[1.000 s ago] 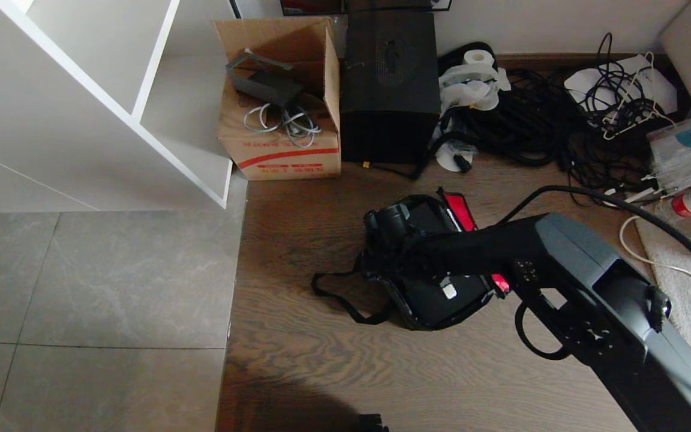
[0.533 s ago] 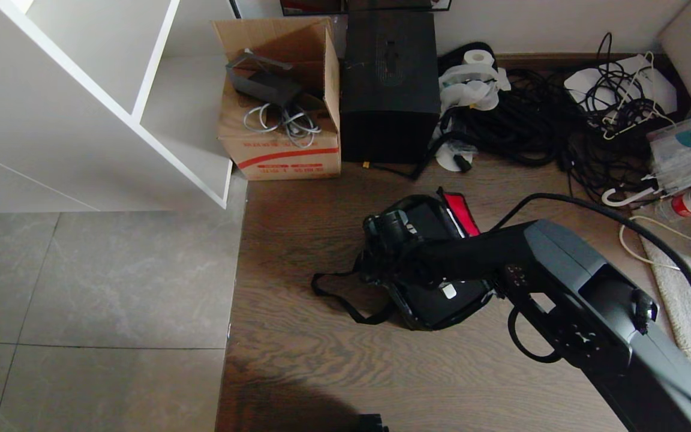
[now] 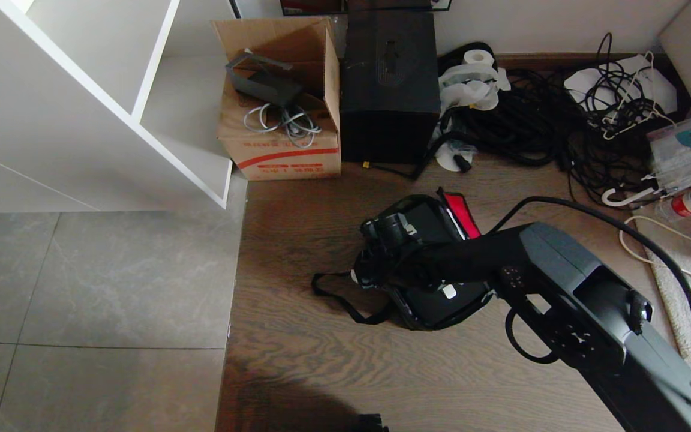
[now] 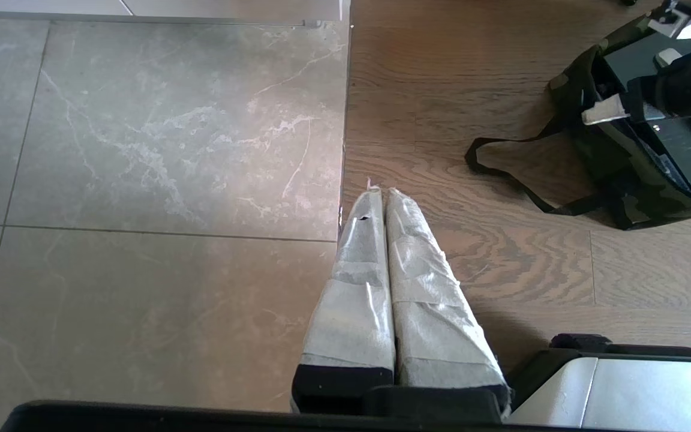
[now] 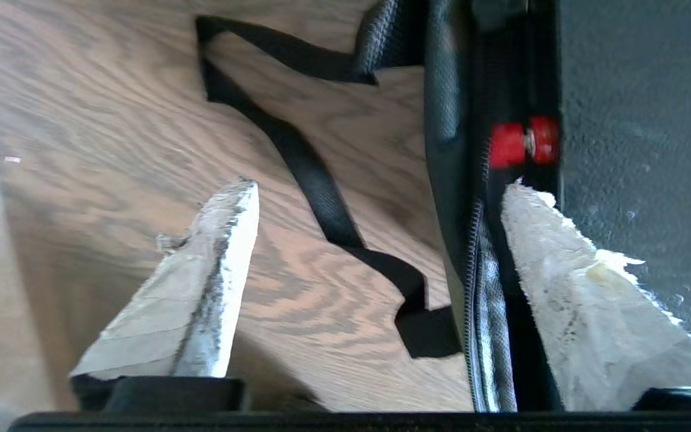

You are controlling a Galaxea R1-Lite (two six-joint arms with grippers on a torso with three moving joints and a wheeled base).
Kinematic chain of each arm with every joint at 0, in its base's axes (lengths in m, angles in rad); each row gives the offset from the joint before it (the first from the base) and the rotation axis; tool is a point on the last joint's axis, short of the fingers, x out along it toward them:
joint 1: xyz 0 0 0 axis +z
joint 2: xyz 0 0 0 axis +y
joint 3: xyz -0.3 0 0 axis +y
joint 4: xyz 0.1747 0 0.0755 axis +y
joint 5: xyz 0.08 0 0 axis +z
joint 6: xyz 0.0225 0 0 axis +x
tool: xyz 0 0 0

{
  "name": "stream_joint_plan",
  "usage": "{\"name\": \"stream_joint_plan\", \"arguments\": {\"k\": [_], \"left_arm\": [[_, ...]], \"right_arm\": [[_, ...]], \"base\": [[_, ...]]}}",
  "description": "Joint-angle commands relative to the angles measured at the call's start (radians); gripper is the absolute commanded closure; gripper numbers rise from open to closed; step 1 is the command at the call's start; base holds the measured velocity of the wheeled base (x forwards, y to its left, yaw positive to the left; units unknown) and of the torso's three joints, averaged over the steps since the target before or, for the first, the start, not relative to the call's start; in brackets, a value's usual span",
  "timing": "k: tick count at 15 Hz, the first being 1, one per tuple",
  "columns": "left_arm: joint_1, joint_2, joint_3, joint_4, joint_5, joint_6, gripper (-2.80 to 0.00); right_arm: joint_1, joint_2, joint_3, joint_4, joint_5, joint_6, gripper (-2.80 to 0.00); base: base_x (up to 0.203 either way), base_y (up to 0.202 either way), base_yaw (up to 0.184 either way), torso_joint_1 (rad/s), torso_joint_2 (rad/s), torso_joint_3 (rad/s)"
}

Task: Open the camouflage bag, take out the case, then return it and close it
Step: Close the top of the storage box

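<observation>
My right hand (image 5: pixel 375 198) is spread wide and grasps nothing, poised at the near edge of the camouflage bag (image 4: pixel 621 180), one finger (image 5: pixel 213 264) over bare floor, the other (image 5: pixel 561 270) against the zipper rim beside the case (image 5: pixel 639 120). My left hand (image 4: pixel 381 210) hangs parked off to the side above the floor, fingers pressed together and empty.

The bag lies open on the wooden floor (image 3: pixel 333 366), its red inner panel (image 3: pixel 462 215) showing, with the case lying inside it. I judge the bag soft and floppy: its cloth wall will fold away under a pinch, and the loose black strap (image 5: pixel 315 180) trailing over the boards could snag a finger. The case looks rigid and flat, probably with some weight, and smooth-faced, so gripping its edge near the small red latch (image 5: pixel 522 141) or its handle seems safest; I cannot see the handle from here.

The wood meets grey tile (image 3: pixel 93 276) on my left. Behind the bag stand a cardboard box (image 3: pixel 279 108), a tall black box (image 3: pixel 390 84) and a tangle of cables (image 3: pixel 549 126) against the wall.
</observation>
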Motion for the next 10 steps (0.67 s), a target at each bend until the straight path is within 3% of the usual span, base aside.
{"name": "stream_joint_plan", "arguments": {"k": [1, 8, 10], "left_arm": [[0.000, 0.000, 0.000, 0.000, 0.000, 0.000, 0.00], [0.000, 0.000, 0.000, -0.001, 0.000, 0.000, 0.00], [0.000, 0.000, 0.000, -0.001, 0.000, 0.000, 0.00]], "right_arm": [[-0.007, 0.003, 0.000, -0.006, 0.028, 0.004, -2.80], [-0.025, 0.019, -0.002, -0.024, 0.061, 0.006, -2.80], [-0.019, 0.013, 0.000, -0.012, 0.108, 0.038, -2.80]], "base": [[0.000, 0.000, 0.000, 0.000, 0.00, 0.000], [0.000, 0.000, 0.000, 0.000, 0.00, 0.000], [0.000, 0.000, 0.000, 0.000, 0.00, 0.000]]}}
